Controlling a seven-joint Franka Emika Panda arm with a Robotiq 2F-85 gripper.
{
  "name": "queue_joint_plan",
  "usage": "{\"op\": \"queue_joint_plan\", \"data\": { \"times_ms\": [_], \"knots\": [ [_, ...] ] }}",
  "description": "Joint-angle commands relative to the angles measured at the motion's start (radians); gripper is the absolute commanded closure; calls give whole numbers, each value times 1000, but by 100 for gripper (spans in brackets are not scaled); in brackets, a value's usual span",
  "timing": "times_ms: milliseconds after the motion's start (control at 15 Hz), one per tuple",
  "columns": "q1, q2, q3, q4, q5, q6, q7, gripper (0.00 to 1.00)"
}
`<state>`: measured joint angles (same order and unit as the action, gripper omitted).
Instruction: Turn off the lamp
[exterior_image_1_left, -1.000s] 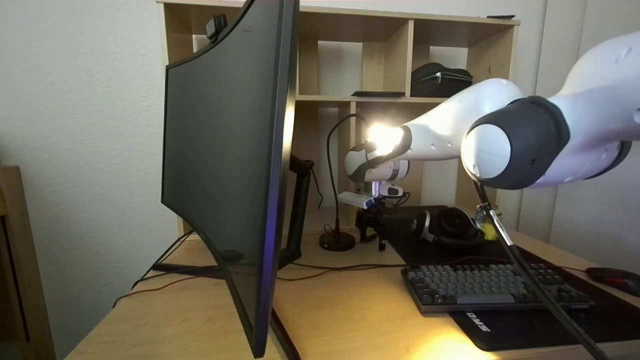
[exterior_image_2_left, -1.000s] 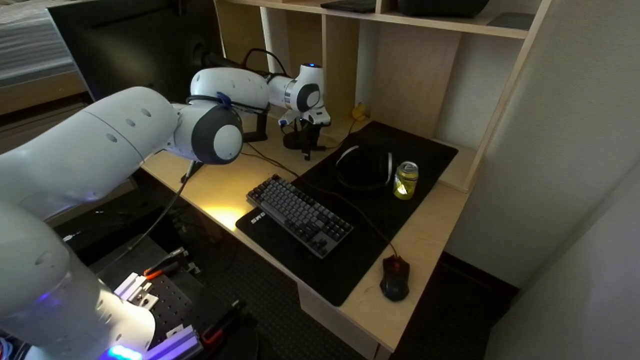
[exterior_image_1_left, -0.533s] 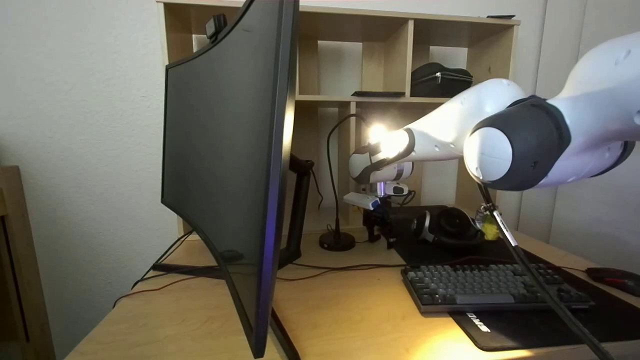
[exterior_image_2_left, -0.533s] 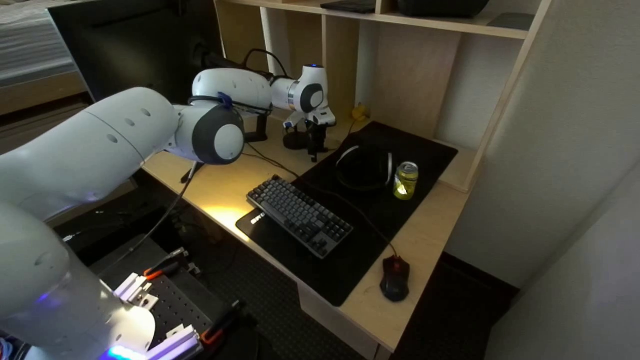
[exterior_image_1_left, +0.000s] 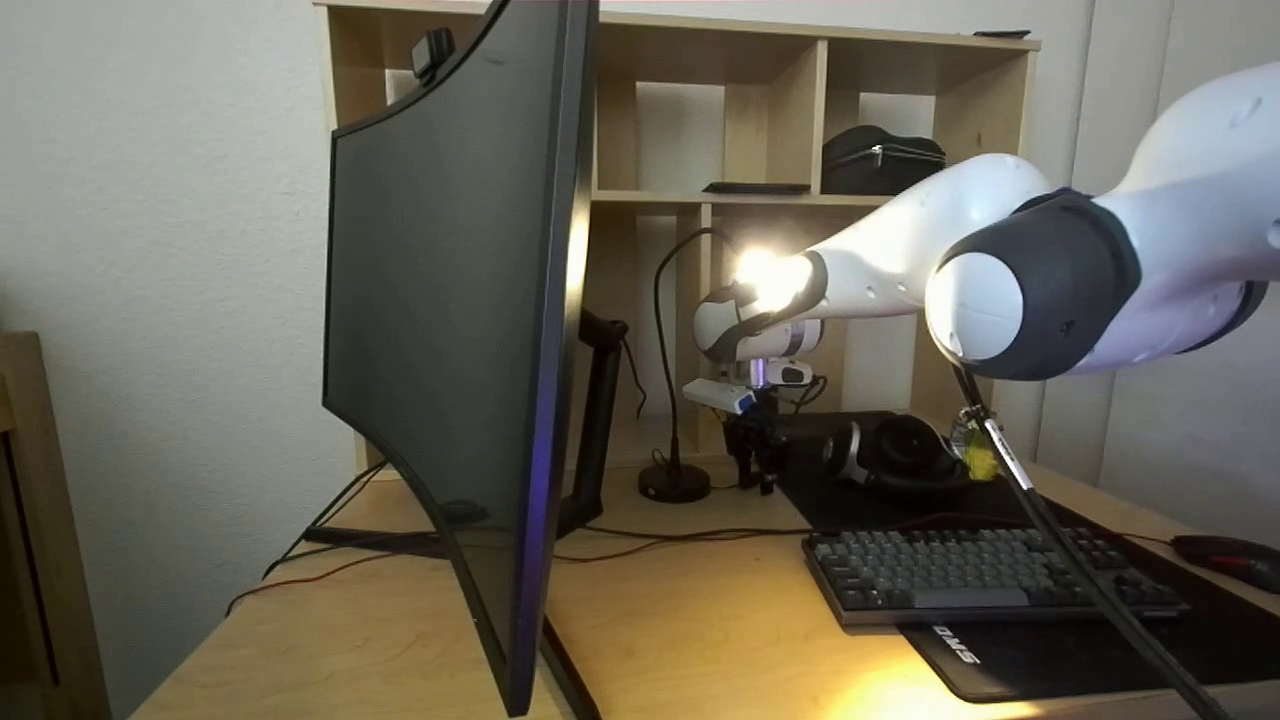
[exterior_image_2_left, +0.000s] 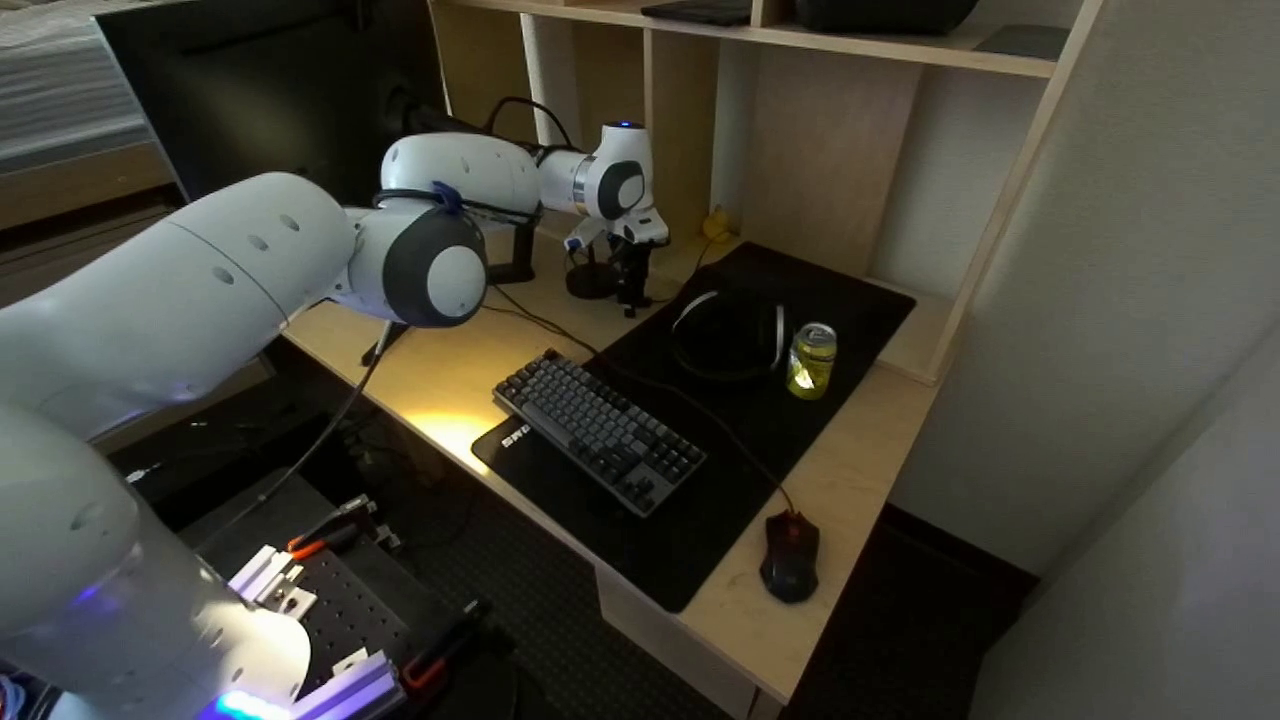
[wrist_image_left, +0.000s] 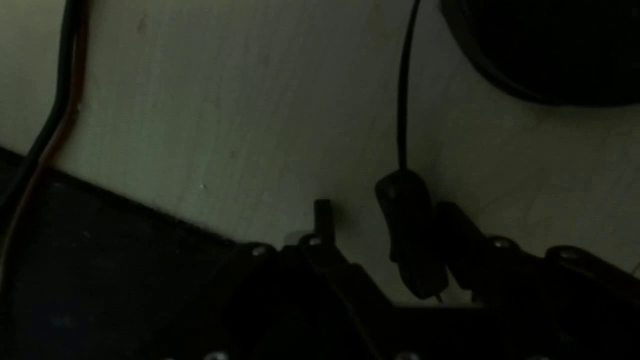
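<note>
The slim black lamp (exterior_image_1_left: 661, 340) stands upright behind the monitor, its head (exterior_image_1_left: 757, 266) glowing brightly against my wrist. Its round base (exterior_image_1_left: 675, 483) rests on the desk; in the wrist view a dark round edge (wrist_image_left: 545, 55) fits that base. My gripper (wrist_image_left: 385, 212) points down at the desk just beside the base, seen too in both exterior views. Between its fingers lies a dark oblong switch-like piece (wrist_image_left: 407, 215) on a thin cord (wrist_image_left: 403, 100). The piece lies against or very near one finger (wrist_image_left: 457, 240); a gap separates it from the opposite finger (wrist_image_left: 324, 217). The wrist picture is very dark.
A large monitor (exterior_image_1_left: 450, 300) stands at the desk's side, and a shelf unit (exterior_image_1_left: 760, 198) rises behind. Headphones (exterior_image_1_left: 900, 455), a yellow can (exterior_image_2_left: 811, 362), a keyboard (exterior_image_2_left: 600, 430) and a mouse (exterior_image_2_left: 790, 557) sit nearby. Cables (wrist_image_left: 62, 100) cross the desk beside a black mat (wrist_image_left: 100, 260).
My gripper shifted away from the lamp base, then slightly back. Its fingers have come partway together from a wider stance. The lamp has stayed lit and in place.
</note>
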<state>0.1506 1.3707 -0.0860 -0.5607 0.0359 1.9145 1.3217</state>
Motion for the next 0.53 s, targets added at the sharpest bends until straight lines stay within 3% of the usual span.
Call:
{"op": "queue_joint_plan", "data": {
  "times_ms": [0, 267, 467],
  "knots": [
    [-7, -2, 5, 1, 4, 1, -13, 74],
    [-13, 0, 7, 1, 6, 2, -16, 99],
    [-18, -3, 10, -1, 11, -1, -22, 95]
  ]
}}
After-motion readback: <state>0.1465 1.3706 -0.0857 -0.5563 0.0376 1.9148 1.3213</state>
